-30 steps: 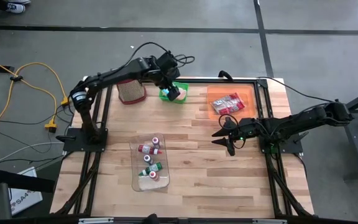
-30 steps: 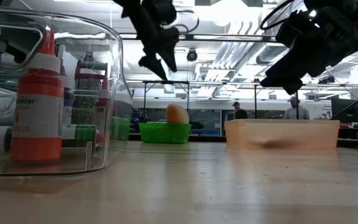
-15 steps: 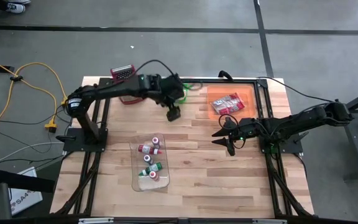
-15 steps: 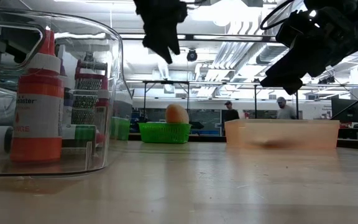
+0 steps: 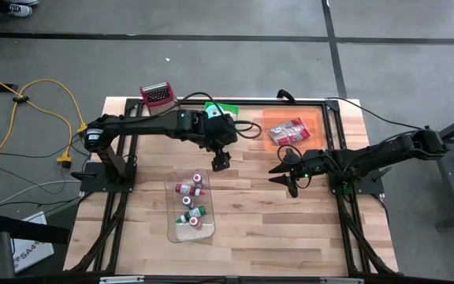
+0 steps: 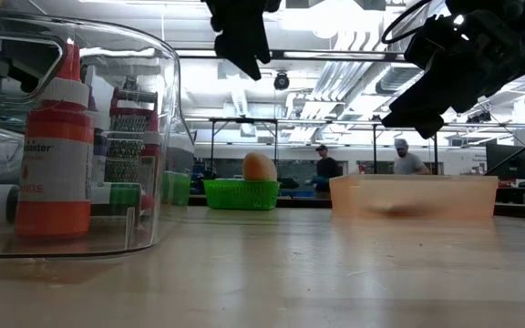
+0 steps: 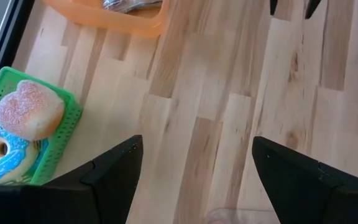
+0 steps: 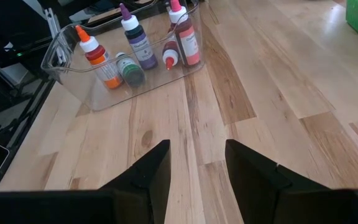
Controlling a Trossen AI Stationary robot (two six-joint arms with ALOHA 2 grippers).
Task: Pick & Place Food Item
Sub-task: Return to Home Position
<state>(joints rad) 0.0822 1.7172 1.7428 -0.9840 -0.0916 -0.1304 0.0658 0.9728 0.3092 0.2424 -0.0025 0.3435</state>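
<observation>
A green basket [image 7: 50,144] at the table's far side holds a sugared pastry [image 7: 28,111] and a blue-iced donut [image 7: 0,152]; in the low view the pastry [image 6: 259,166] sticks up above the basket's rim [image 6: 241,194]. My left gripper [image 5: 221,162] hangs open and empty over bare wood near the table's middle, on the near side of the basket, its fingers [image 7: 114,168] wide apart. My right gripper [image 5: 286,175] waits open and empty at the right, above the wood [image 8: 197,165].
An orange tray [image 5: 315,118] with a red and silver packet [image 5: 288,132] sits at the far right. A clear bin [image 5: 172,225] of small bottles lies toward the near side. A red grater [image 5: 156,95] stands at the far left. People move in the room behind.
My left gripper has swung from above the green basket toward the table's near edge and now hangs over bare wood near the middle; it has rolled a little and stayed open and empty. The pastry and basket have kept their place.
</observation>
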